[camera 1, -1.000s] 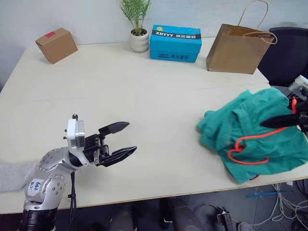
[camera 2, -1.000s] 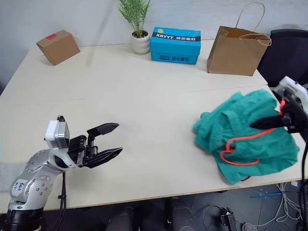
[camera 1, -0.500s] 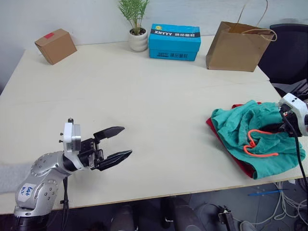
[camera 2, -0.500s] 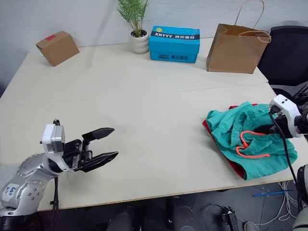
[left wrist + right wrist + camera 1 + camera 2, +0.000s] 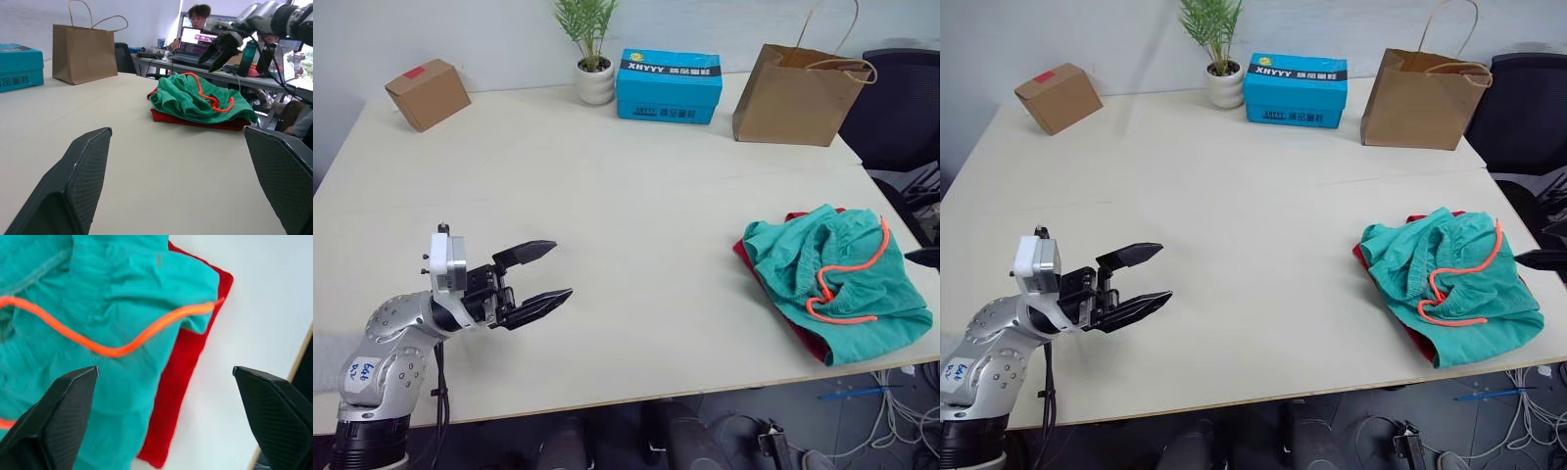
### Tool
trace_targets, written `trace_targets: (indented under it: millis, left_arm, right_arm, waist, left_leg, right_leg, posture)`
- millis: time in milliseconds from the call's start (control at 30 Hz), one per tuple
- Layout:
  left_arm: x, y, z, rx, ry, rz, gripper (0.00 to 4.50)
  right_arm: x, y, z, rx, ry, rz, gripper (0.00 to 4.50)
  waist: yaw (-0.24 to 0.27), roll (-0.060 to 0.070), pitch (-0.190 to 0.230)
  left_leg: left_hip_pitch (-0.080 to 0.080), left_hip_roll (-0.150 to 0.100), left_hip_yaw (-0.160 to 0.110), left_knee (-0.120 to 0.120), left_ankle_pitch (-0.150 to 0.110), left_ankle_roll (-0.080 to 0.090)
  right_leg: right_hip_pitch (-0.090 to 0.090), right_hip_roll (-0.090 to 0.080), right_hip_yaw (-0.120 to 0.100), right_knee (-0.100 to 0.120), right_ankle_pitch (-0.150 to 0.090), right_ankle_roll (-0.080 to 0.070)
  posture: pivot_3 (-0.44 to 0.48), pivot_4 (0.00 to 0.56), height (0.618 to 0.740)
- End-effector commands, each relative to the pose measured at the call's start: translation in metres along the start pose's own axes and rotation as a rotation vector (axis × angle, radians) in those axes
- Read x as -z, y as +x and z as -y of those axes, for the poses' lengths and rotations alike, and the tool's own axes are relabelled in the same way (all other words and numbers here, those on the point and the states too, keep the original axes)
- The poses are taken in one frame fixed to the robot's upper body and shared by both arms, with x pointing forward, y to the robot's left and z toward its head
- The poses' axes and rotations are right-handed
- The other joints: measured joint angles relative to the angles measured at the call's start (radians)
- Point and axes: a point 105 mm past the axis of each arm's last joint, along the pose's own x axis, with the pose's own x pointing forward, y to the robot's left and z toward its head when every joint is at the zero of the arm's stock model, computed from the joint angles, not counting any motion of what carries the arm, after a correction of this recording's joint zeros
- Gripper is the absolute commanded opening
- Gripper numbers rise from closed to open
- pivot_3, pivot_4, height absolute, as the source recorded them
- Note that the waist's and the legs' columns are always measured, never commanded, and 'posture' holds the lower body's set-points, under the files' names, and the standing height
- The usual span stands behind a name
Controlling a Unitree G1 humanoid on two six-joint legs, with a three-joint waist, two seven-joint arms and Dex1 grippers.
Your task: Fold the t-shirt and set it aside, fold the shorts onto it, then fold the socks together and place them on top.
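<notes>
The teal shorts [image 5: 832, 279] lie bunched near the table's right edge, their orange drawstring [image 5: 847, 274] looped across the top. They rest on the folded red t-shirt [image 5: 781, 305], which shows as a strip along their near and left sides. My right gripper [image 5: 165, 369] hovers open just above them with nothing in its jaws; one black fingertip [image 5: 922, 257] shows at the right edge. Over the table's near left, my left gripper [image 5: 561, 268] is open and holds nothing. A pale grey cloth patch [image 5: 325, 357] beside my left arm seems to be the socks.
Along the table's far edge stand a cardboard box [image 5: 426, 91], a potted plant [image 5: 592, 59], a blue box [image 5: 669, 86] and a brown paper bag [image 5: 796, 93]. A black office chair [image 5: 901, 98] is at the far right. A person [image 5: 198, 14] sits at a desk beyond.
My right gripper opened and let go of the shorts, which lay on the red t-shirt. The right arm drew back to the right. My left arm shifted slightly left.
</notes>
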Motion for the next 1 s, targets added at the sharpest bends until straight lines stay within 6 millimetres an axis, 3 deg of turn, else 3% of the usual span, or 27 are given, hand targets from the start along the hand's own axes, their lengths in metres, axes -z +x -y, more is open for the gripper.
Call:
trace_targets:
  millis: [33,133,300,433,567,700,833,933,1000]
  left_arm:
    - [-0.008,-0.009,-0.009,-0.063,0.066,0.014,4.5]
    - [-0.003,-0.025,-0.012,-0.128,0.067,-0.015,4.5]
    - [-0.002,-0.056,-0.014,-0.292,0.102,-0.053,4.5]
    - [-0.003,-0.099,-0.001,-0.465,0.157,-0.151,4.5]
    - [-0.016,-0.128,0.016,-0.632,0.227,-0.169,4.5]
    - [-0.017,-0.188,0.061,-0.967,0.203,-0.223,4.5]
    - [-0.012,-0.233,0.095,-1.192,0.117,-0.271,4.5]
    - [-0.011,-0.282,0.125,-1.429,0.06,-0.279,4.5]
    - [-0.012,-0.292,0.13,-1.483,0.054,-0.28,4.5]
  right_arm:
    - [-0.038,-0.01,-0.012,-0.03,-0.224,0.22,4.46]
    - [-0.068,0.019,-0.047,-0.126,-0.307,0.463,4.46]
    - [-0.077,0.078,-0.141,-0.345,-0.416,0.657,4.46]
    - [-0.087,0.109,-0.209,-0.491,-0.398,0.872,4.46]
    - [-0.078,0.124,-0.239,-0.601,-0.374,0.902,4.46]
    - [-0.078,0.138,-0.271,-0.681,-0.354,0.953,4.46]
    - [-0.081,0.142,-0.28,-0.68,-0.355,0.979,4.46]
    - [-0.083,0.144,-0.28,-0.672,-0.3,0.983,4.46]
    - [-0.084,0.145,-0.28,-0.667,-0.288,0.981,4.46]
  waist:
    - [-0.001,0.0,0.0]
    - [-0.007,-0.002,0.0]
    - [-0.008,-0.005,0.0]
    - [-0.014,-0.006,0.0]
    - [-0.001,-0.007,0.0]
    - [-0.006,-0.015,-0.005]
    - [0.002,-0.018,-0.006]
    - [0.008,-0.019,-0.006]
    - [-0.001,-0.014,-0.001]
  left_leg:
    - [0.0,0.0,0.0,0.0,0.0,0.0]
    - [0.003,0.0,-0.001,0.001,0.0,-0.001]
    - [0.012,-0.001,-0.008,-0.003,-0.001,-0.004]
    - [0.013,-0.001,-0.007,-0.008,-0.001,-0.004]
    - [0.013,-0.002,-0.008,-0.008,-0.002,-0.001]
    - [0.015,-0.001,-0.007,-0.007,-0.007,0.003]
    - [0.014,-0.001,-0.007,-0.006,-0.011,0.008]
    - [0.015,-0.002,-0.01,-0.004,-0.011,0.009]
    - [0.011,-0.012,-0.04,-0.009,-0.008,0.011]
  right_leg:
    - [0.0,0.0,0.0,0.0,0.0,0.0]
    - [0.001,0.001,0.002,0.004,0.0,0.0]
    - [0.01,0.002,0.004,0.002,-0.001,0.001]
    - [0.011,0.002,0.004,-0.001,-0.001,0.001]
    - [0.013,0.0,0.002,-0.005,-0.001,0.001]
    - [0.016,-0.001,0.001,-0.009,-0.001,0.001]
    - [0.016,-0.001,0.001,-0.009,-0.001,0.0]
    - [0.017,-0.001,-0.001,-0.01,-0.002,-0.002]
    - [0.037,-0.014,-0.03,-0.016,-0.004,-0.003]
  posture:
    - [0.0,0.15,0.74]
    - [0.0,0.15,0.74]
    - [0.0,0.15,0.74]
    - [0.0,0.15,0.74]
    - [0.0,0.15,0.74]
    - [0.0,0.15,0.74]
    - [0.0,0.15,0.74]
    - [0.0,0.15,0.74]
    - [0.0,0.15,0.74]
